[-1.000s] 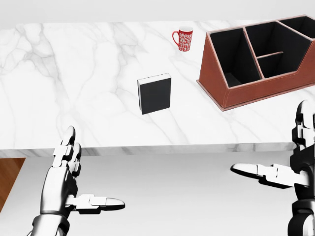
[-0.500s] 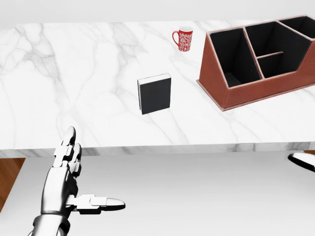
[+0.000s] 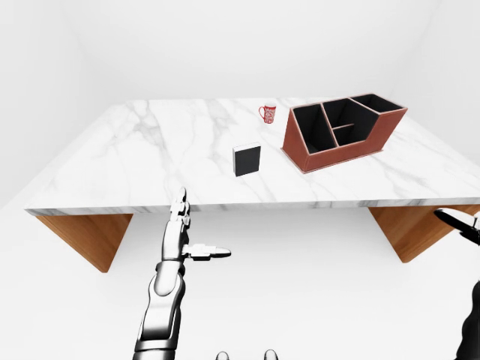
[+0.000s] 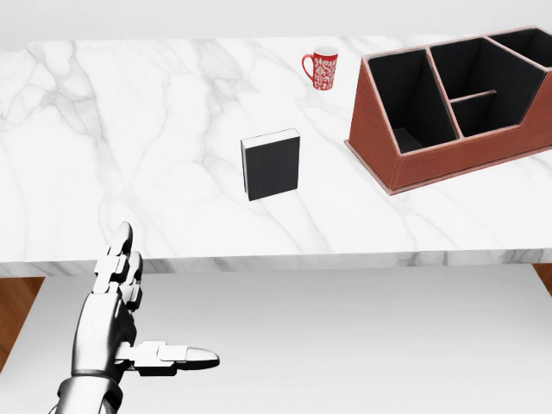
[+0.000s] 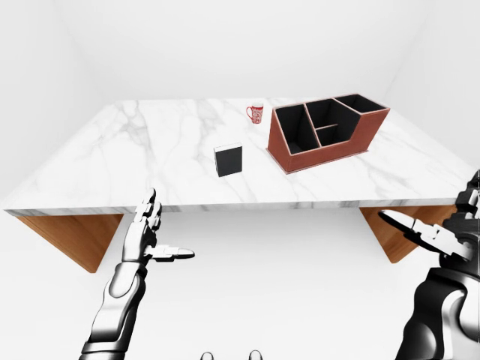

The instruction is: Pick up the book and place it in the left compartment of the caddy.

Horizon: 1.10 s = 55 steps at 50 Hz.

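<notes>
Right now the black hardcover book w/ white page edges (image 4: 271, 165) stands upright on the white marble surface (image 4: 129, 155), roughly mid-surface, a bit nearer the edge closest to the robot than the far edge. Nothing touches it. The brown leather caddy w/ black-lined compartments (image 4: 457, 112) sits toward the surface's right side, well apart from the book; its tall left compartment holds nothing visible, and its right end runs out of the head view. The red patterned mug w/ white interior (image 4: 322, 68) stands upright near the far edge, between book and caddy in left-right terms, touching neither.

The left hand (image 4: 116, 323) hovers below the surface's near edge, off the surface, near its left part. Fingers (image 4: 119, 259) extended upward, thumb out sideways to the view's right — spread wide, gripping nothing. The right hand (image 5: 427, 234) shows only in the eye views, low at the right edge, below and beyond the surface's near-right corner; fingers pointing up, thumb stretched out toward the view's left, also spread and holding nothing. It's out of the head view altogether.

Both hands are well apart from the book. Wooden trestle-type supports (image 3: 86, 236) show under the surface at both ends. White floor & walls all around.
</notes>
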{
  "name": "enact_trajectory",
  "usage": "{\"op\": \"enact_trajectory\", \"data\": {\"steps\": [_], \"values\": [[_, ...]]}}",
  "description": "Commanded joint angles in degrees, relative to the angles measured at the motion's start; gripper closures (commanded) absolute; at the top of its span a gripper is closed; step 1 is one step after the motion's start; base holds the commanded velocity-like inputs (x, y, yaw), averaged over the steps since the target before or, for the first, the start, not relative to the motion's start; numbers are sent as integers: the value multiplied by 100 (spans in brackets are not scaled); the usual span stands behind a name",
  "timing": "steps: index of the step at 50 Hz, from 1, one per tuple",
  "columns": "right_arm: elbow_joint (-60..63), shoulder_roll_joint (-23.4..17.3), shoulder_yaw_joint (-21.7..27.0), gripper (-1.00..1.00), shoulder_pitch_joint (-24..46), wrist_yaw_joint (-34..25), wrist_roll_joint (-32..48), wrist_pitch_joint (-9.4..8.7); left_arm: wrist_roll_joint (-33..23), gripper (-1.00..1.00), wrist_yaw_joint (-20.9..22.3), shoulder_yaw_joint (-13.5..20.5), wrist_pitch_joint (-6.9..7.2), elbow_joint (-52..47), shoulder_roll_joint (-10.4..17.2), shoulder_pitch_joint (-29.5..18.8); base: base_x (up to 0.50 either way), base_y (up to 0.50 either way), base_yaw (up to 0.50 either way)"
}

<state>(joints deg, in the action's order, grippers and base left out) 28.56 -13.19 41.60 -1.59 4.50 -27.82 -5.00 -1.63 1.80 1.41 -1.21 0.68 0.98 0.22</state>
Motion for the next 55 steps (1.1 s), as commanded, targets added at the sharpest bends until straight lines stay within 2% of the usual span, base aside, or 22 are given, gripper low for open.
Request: {"op": "enact_trajectory", "data": {"steps": [1, 7, 12, 15, 17, 24, 26, 31, 37, 41, 44, 47, 55], "values": [[-87, -166, 457, -100, -52, 132, -475, 0, -12, -100, -7, -2, 5, -6, -1, 2, 0, 0, 0], [-178, -258, 684, -100, -101, 151, -706, 0, -10, -100, -5, 9, -44, 76, 5, -30, 0, 0, 0], [-160, -304, 652, -100, -82, 197, -705, 0, -36, -100, -16, -16, 50, -67, -4, 24, 0, 0, 0], [-175, -328, 720, -100, -90, 199, -752, 0, -27, -100, -12, -1, -11, 22, 1, -4, 0, 0, 0], [-227, -350, 765, -100, -92, 212, -767, 0, -25, -100, -14, -6, 34, -26, -3, 4, 0, 0, 0], [-268, -401, 930, -100, -141, 282, -993, 0, -18, -100, -9, 6, -29, 61, 4, -22, 0, 0, 0], [-325, -409, 962, -100, -153, 266, -987, 0, -28, -100, -18, -6, 12, -5, -3, 4, 0, 0, 0], [-528, -431, 1072, -100, -182, 236, -1123, 0, -17, -100, -14, -1, -13, 38, -2, -11, 0, 0, 0], [-625, -469, 1182, -100, -234, 260, -1321, 0, -20, -100, -18, -6, 27, -17, -4, 9, 0, 0, 0], [-662, -510, 1232, -100, -259, 288, -1391, 0, -19, -100, -13, 1, -26, 48, 2, -8, 0, 0, 0], [-650, -540, 1290, -100, -274, 317, -1468, 0, -18, -100, -12, 1, -19, 43, 2, -8, 0, 0, 0], [-669, -540, 1310, -100, -279, 308, -1478, 0, -24, -100, -16, -15, 59, -65, -8, 23, 0, 0, 0], [-693, -543, 1292, -100, -287, 307, -1420, 0, -38, -100, -19, -7, -23, 38, 0, -4, 0, 0, 0]]}}
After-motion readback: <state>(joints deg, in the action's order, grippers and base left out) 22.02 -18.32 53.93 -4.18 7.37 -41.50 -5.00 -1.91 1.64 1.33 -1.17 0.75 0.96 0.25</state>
